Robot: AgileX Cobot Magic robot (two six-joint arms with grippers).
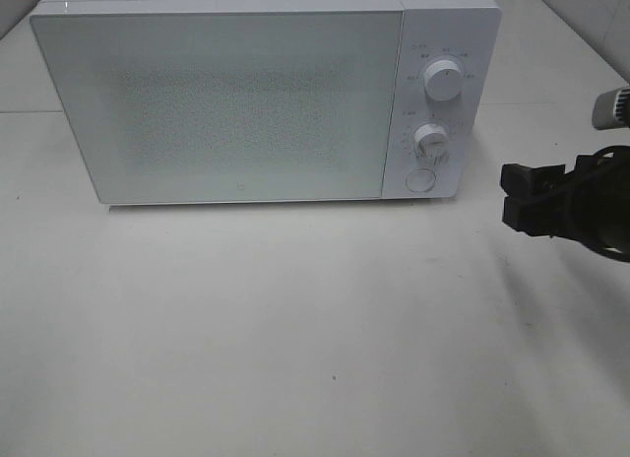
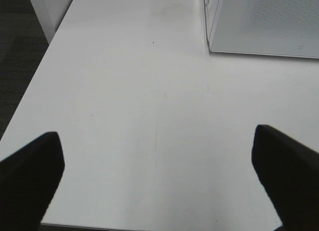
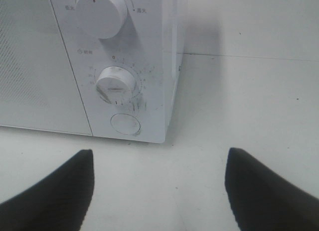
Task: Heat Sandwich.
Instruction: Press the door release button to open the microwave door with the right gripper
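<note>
A white microwave (image 1: 246,93) stands at the back of the table with its door (image 1: 217,107) shut. The sandwich is out of view in every frame. My right gripper (image 1: 512,196) hovers open and empty to the right of the control panel, about level with the round button (image 1: 421,179). In the right wrist view the gripper (image 3: 159,191) faces the lower knob (image 3: 116,84) and the button (image 3: 125,124). My left gripper (image 2: 157,176) is open and empty over bare table, with the microwave's corner (image 2: 264,22) ahead of it; the exterior view does not show it.
The panel carries an upper knob (image 1: 442,81) and a lower knob (image 1: 430,139). The white table (image 1: 295,329) stretches in front of the microwave. In the left wrist view the table's edge drops to dark floor (image 2: 15,66), with a white block (image 2: 50,7) beyond.
</note>
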